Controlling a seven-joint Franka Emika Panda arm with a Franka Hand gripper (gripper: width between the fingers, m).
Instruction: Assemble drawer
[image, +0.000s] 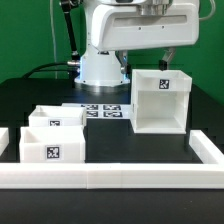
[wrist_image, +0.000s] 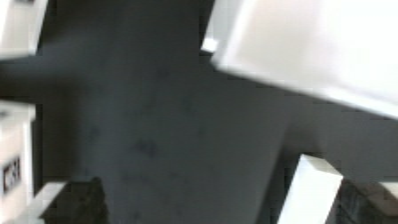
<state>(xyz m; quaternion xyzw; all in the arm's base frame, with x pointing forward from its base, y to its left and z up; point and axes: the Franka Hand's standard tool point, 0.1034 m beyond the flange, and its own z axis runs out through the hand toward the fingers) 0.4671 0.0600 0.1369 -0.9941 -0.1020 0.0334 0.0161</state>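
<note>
Exterior view first: the black table (image: 20, 100) is fenced in by long low white rails (image: 110, 177) at the front and both sides. The flat white marker board (image: 100, 111) lies mid-table, just in front of the white robot arm (image: 100, 62). The drawer's in pieces. The big white cube-like plastic housing (image: 160, 102) stands upright on the exterior view's right, with a square tag showing. Two smaller white trays (image: 52, 146), also tagged, sit with a gap between them on the exterior view's left, well apart from it. The dark gripper (image: 163, 62) hangs just above the housing, too small to read there. Wrist view's pretty blurry: mostly dark table, the housing's white bulk (wrist_image: 302, 50) close by, and the fingers (wrist_image: 311, 190) spread wide, holding nothing.
</note>
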